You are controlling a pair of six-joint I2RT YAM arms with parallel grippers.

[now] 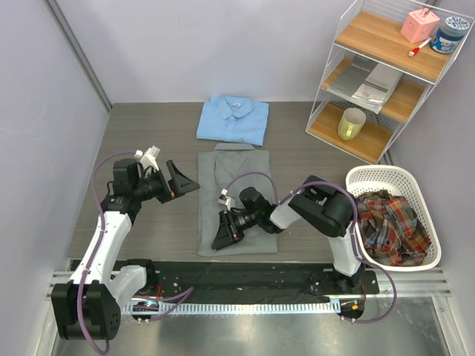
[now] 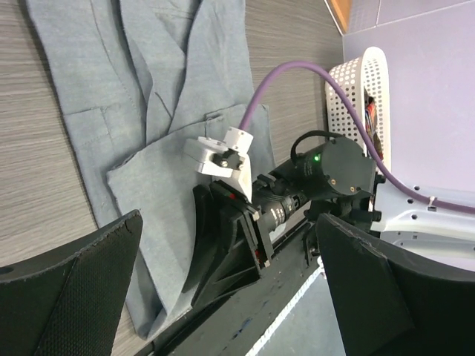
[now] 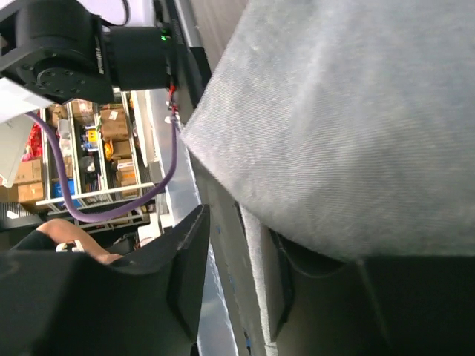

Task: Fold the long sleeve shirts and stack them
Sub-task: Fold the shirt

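Tools: left tool [image 1: 185, 180] wide open, empty; right tool [image 1: 225, 231] ajar against grey shirt [image 1: 237, 167]

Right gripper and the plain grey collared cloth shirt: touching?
Touching. Right wrist view: the plain grey collared cloth shirt lies against one finger of the right gripper, with its edge between the parted jaws.

So the left arm [image 1: 104, 237] is bent up at the elbow with its wrist pointing right. The left gripper [image 1: 182, 181] sits raised, with its fingers [image 2: 70, 297] spread all the way. The right arm [image 1: 330, 211] reaches left and low, and the right gripper [image 1: 223, 236] is tilted down with its fingers [image 3: 141, 297] only partly apart.
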